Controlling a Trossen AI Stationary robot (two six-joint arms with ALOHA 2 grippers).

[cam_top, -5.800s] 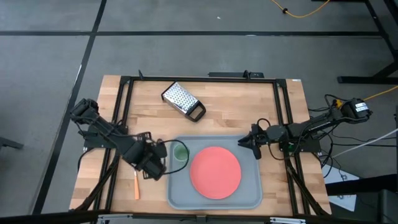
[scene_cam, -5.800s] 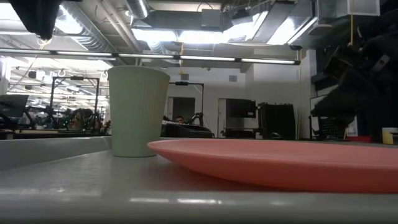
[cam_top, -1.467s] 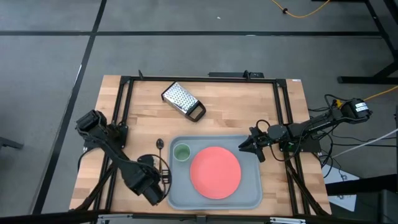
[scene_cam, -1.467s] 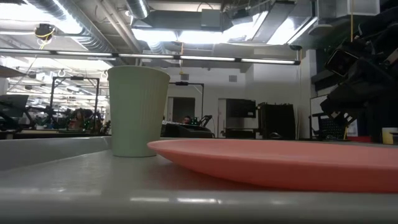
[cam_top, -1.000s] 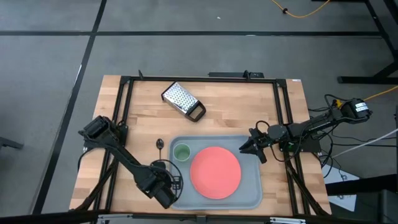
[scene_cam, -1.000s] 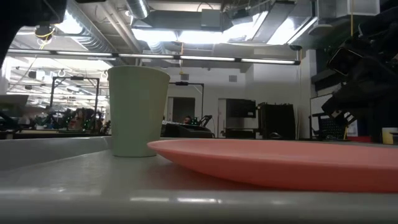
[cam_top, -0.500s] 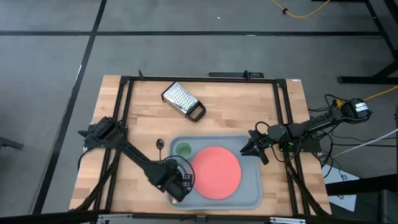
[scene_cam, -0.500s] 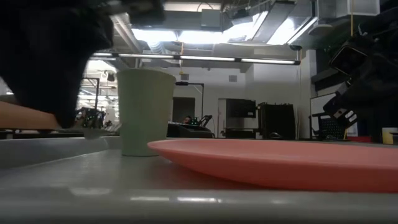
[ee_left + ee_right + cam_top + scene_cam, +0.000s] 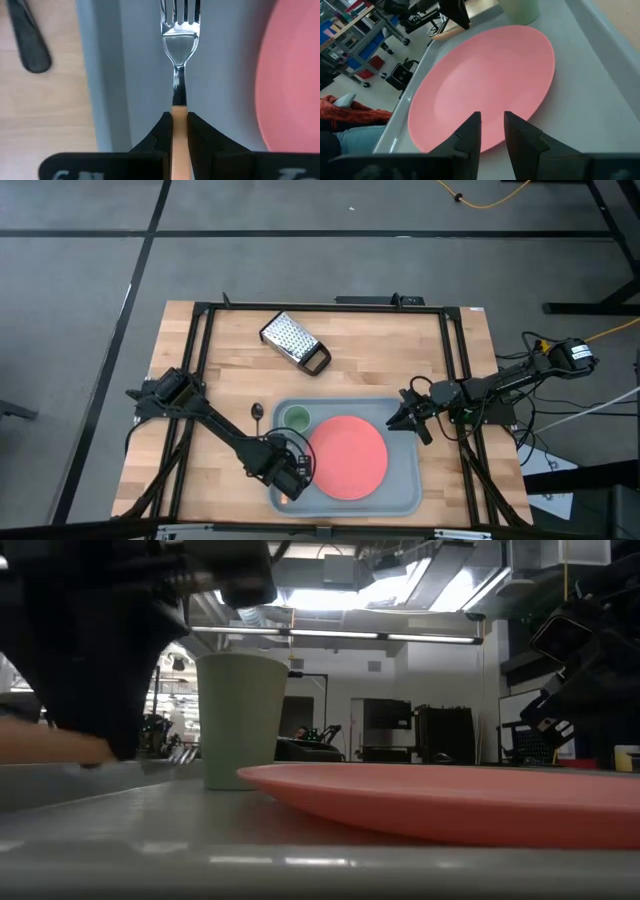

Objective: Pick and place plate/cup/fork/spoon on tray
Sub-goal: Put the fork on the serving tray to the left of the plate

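The grey-blue tray (image 9: 400,480) lies at the table's near middle. The pink-red plate (image 9: 345,457) lies flat in it, and the green cup (image 9: 294,418) stands upright in its far left corner. My left gripper (image 9: 285,473) is over the tray's left part, shut on the fork (image 9: 179,30), whose orange handle shows in the low view (image 9: 50,745). The dark spoon (image 9: 257,412) lies on the wood just left of the tray. My right gripper (image 9: 405,412) hovers over the tray's far right corner, slightly open and empty. My left gripper pinches the fork's orange handle (image 9: 179,117) between its two fingers, close to where the metal neck begins. The fork lies along the fingers, its tines (image 9: 179,10) pointing away from the gripper over the tray's floor. Whether the fork touches the tray, I cannot tell.
A perforated metal grater (image 9: 295,342) with a black handle lies on the wood at the far middle. The tray's raised left rim (image 9: 87,75) runs between the spoon and the fork. Bare wood lies left of the tray.
My left gripper has carried the fork from the table's near left, over the tray's left rim, toward the right, and has gone down over the tray's floor beside the plate. The cup has shifted a little on the tray.
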